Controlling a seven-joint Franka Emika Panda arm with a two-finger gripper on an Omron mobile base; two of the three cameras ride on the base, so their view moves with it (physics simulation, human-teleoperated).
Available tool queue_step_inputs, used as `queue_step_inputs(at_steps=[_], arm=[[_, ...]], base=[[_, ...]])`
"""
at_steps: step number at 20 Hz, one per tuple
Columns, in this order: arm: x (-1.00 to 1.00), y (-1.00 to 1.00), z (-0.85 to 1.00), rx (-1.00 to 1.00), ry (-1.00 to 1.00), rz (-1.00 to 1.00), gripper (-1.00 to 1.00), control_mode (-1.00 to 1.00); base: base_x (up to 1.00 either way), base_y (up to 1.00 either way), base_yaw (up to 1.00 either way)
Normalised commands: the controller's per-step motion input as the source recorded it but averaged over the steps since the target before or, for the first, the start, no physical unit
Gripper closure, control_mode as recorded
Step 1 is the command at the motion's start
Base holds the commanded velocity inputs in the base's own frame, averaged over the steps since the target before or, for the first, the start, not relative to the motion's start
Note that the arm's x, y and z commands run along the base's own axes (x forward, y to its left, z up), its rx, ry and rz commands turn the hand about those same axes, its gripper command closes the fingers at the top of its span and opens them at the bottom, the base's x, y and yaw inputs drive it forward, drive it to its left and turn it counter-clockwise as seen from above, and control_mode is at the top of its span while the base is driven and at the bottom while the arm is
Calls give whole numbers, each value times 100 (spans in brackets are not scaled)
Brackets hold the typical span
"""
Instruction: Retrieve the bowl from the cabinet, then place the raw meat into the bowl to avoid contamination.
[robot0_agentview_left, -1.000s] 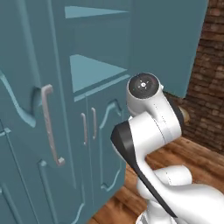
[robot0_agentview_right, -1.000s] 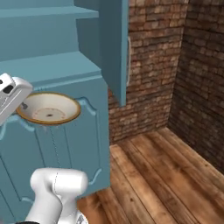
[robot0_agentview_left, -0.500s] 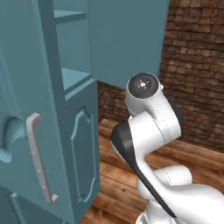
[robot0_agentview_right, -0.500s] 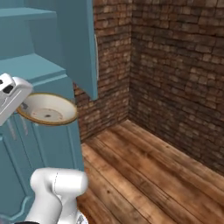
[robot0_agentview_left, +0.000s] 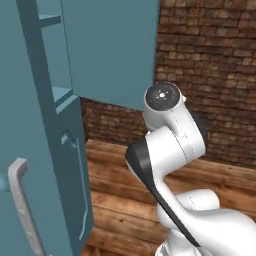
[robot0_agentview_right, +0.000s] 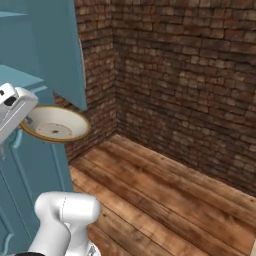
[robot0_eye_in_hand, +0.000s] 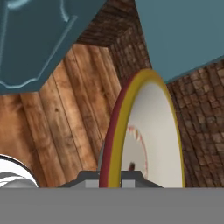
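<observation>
Carrying the bowl (robot0_agentview_right: 56, 125) by its rim, the pincer (robot0_eye_in_hand: 114, 177) squeezed tight on it.
Held only at the edge, the bowl could slip out or bump the cabinet (robot0_agentview_right: 30, 150) door just beside the pincer.

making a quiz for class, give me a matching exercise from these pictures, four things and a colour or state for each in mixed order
Things:
1. bowl
2. cabinet
3. wall
4. floor

Descriptions:
A. teal, upper door open
B. wooden planks
C. held by its rim in the shut gripper, off the shelf
D. dark red-brown brick

Pairs: 1-C, 2-A, 3-D, 4-B
</observation>
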Motion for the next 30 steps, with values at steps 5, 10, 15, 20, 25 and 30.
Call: queue_step_inputs(at_steps=[5,10,15,20,25,30], arm=[[0,0,0,0,0,0,100,100],[0,0,0,0,0,0,100,100],[0,0,0,0,0,0,100,100],[0,0,0,0,0,0,100,100],[0,0,0,0,0,0,100,100],[0,0,0,0,0,0,100,100]], base=[[-13,-42,-32],[-12,-42,-32],[-9,-40,-33],[-4,-25,-38],[7,4,-45],[49,1,-29]])
